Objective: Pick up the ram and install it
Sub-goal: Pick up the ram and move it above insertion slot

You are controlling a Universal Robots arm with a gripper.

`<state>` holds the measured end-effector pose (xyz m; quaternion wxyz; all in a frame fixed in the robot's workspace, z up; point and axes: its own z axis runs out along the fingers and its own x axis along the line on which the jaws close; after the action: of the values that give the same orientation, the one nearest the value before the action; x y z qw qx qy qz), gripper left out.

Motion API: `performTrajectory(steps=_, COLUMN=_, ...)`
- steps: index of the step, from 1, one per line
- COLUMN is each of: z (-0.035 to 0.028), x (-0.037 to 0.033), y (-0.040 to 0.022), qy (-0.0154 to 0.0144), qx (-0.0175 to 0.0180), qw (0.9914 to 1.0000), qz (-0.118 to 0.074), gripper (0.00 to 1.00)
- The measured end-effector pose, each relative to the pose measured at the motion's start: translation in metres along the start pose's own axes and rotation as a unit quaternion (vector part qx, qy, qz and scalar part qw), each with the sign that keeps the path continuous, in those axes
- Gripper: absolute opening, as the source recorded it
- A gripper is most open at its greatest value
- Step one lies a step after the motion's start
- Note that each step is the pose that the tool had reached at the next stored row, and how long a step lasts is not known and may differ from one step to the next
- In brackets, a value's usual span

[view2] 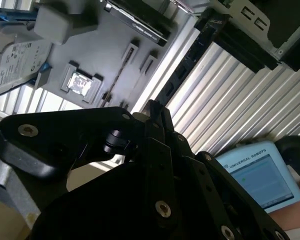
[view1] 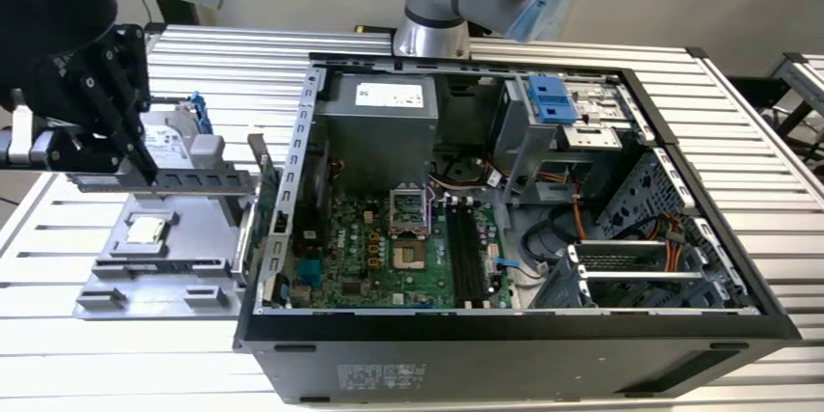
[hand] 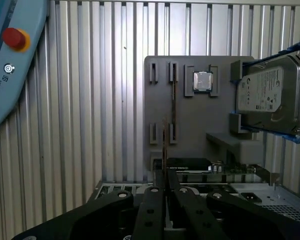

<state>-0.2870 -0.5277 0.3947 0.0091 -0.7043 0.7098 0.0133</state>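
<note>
End effector (hand: 165, 176) has its fingers pinched together on the ram (hand: 164, 145). In the first wrist view I see the ram edge-on, a thin stick rising from between them. It is held above the grey tray (hand: 190, 115), which lies on the tabletop (view1: 77, 354) just beside the open computer case (view1: 515, 344), toward the tabletop's edge on the exterior view's left.

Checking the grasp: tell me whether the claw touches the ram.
Touching. The second wrist view shows no bare tray between the claw and the ram.
</note>
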Motion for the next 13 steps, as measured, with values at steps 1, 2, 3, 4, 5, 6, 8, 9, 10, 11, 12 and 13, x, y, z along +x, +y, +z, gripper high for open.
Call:
performTrajectory(steps=1, z=0.0000, x=0.0000, y=-0.0017, qy=0.0000, qx=0.0000, qw=1.00000, qz=0.000, gripper=0.00)
performTrajectory(steps=2, z=-0.0001, x=0.0000, y=-0.0036, qy=0.0000, qx=0.0000, qw=1.00000, qz=0.000, gripper=0.00)
performTrajectory(steps=3, z=0.0000, x=0.0000, y=-0.0053, qy=0.0000, qx=0.0000, qw=1.00000, qz=0.000, gripper=0.00)
performTrajectory(steps=4, z=-0.0001, x=0.0000, y=-0.0070, qy=0.0000, qx=0.0000, qw=1.00000, qz=0.000, gripper=0.00)
performTrajectory(steps=5, z=-0.0001, x=-0.0001, y=-0.0087, qy=0.0000, qx=0.0000, qw=1.00000, qz=0.000, gripper=0.00)
performTrajectory(steps=6, z=-0.0001, x=-0.0001, y=-0.0104, qy=0.0000, qx=0.0000, qw=1.00000, qz=0.000, gripper=0.00)
performTrajectory(steps=8, z=-0.0001, x=-0.0001, y=-0.0141, qy=0.0001, qx=0.0000, qw=1.00000, qz=0.000, gripper=0.00)
performTrajectory(steps=9, z=-0.0001, x=-0.0001, y=-0.0160, qy=0.0000, qx=0.0000, qw=1.00000, qz=0.000, gripper=0.00)
performTrajectory(steps=10, z=-0.0001, x=-0.0002, y=-0.0179, qy=0.0000, qx=0.0000, qw=1.00000, qz=0.000, gripper=0.00)
performTrajectory(steps=11, z=-0.0001, x=-0.0002, y=-0.0200, qy=0.0000, qx=0.0000, qw=1.00000, qz=0.000, gripper=0.00)
performTrajectory(steps=12, z=-0.0001, x=-0.0002, y=-0.0219, qy=0.0000, qx=0.0000, qw=1.00000, qz=0.000, gripper=0.00)
performTrajectory(steps=13, z=-0.0001, x=-0.0002, y=-0.0240, qy=0.0000, qx=0.0000, qw=1.00000, qz=0.000, gripper=0.00)
